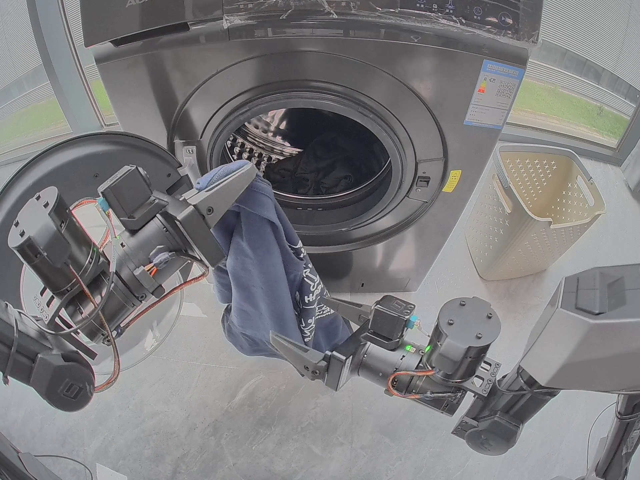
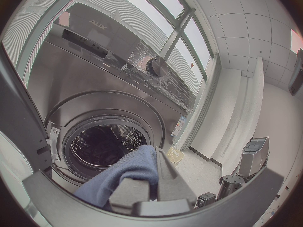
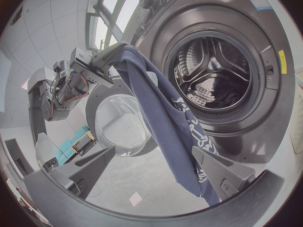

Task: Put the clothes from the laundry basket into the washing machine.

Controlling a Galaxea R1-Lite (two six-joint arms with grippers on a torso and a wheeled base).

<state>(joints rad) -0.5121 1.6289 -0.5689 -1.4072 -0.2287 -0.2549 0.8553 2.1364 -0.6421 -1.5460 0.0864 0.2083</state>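
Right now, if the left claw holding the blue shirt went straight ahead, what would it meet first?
Likely the open washing machine: the left claw, shut on the blue shirt, points at its mouth and might clip the rim or enter the drum. Depth is unclear.

washer [image 1: 433,95]: brushed metal; shirt [image 1: 267,268]: soft matt cloth; basket [image 1: 510,235]: perforated plastic
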